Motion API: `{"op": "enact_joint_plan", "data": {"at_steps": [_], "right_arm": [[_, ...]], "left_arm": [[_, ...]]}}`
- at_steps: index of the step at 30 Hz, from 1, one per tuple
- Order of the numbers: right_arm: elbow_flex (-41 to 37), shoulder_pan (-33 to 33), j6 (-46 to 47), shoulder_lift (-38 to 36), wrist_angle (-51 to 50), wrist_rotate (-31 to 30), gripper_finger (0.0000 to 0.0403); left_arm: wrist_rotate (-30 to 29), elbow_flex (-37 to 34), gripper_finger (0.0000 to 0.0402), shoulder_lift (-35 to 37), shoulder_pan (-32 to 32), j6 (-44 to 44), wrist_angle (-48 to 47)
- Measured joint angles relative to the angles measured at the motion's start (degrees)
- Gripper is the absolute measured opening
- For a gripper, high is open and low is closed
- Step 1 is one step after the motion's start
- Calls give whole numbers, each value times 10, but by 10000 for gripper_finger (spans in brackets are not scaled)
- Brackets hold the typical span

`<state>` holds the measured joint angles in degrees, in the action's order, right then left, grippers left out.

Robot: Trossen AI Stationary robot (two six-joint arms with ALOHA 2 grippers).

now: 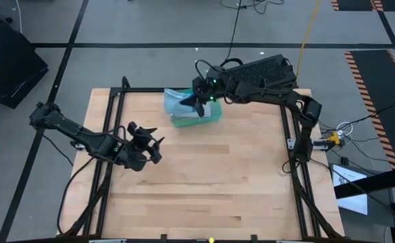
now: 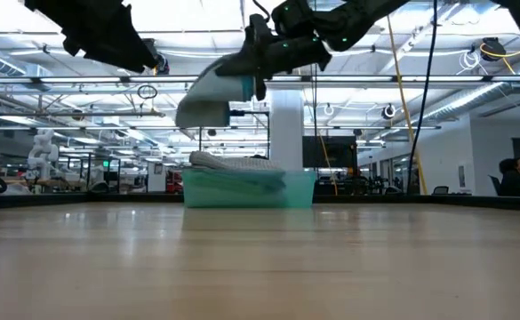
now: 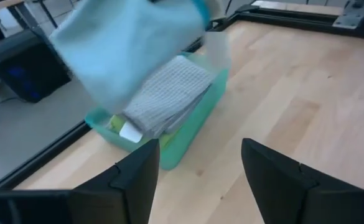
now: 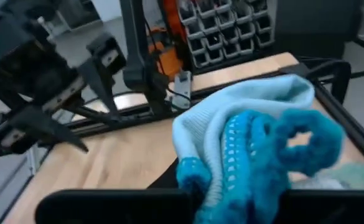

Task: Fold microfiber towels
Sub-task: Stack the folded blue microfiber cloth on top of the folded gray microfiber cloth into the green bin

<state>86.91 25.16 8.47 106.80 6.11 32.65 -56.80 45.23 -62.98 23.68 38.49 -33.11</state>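
My right gripper (image 1: 198,102) is shut on the light blue towel (image 2: 208,100), held in the air above the teal tray (image 1: 214,116) at the table's far middle. The towel shows bunched in the right wrist view (image 4: 256,137) and hanging in the left wrist view (image 3: 126,50). In the tray lies a stack of folded towels with a grey one (image 3: 169,93) on top and a yellow-green one (image 3: 115,122) showing beneath it. My left gripper (image 1: 153,145) is open and empty over the table's left middle, pointing toward the tray. My right gripper holds the light blue towel by a bunched-up part (image 4: 231,155) with several layers gathered between its fingers; the cloth hides the fingertips. The fingers come from the table's right side, slanting down. The towel (image 2: 202,111) hangs slack below and beside the gripper, lifted clear of the stack.
A black metal frame (image 1: 109,135) runs along the table's left, far and right edges. Bare wooden tabletop (image 1: 211,182) lies in the middle and near part. The tray stands close to the far frame rail.
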Motion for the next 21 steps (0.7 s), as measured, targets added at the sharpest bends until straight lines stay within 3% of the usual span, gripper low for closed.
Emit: {"op": "enact_joint_plan", "data": {"at_steps": [7, 13, 17, 21], "right_arm": [[86, 25, 56, 66, 45, 85, 9], [133, 42, 131, 121, 102, 178, 10], [137, 49, 183, 142, 129, 230, 10], [137, 51, 194, 143, 128, 255, 10]], "left_arm": [[-8, 0, 227, 0, -10, -46, 43], [-7, -27, 227, -20, -79, -70, 59], [48, -70, 227, -33, -162, -182, 178], [74, -109, 227, -40, -241, -324, 360]]}}
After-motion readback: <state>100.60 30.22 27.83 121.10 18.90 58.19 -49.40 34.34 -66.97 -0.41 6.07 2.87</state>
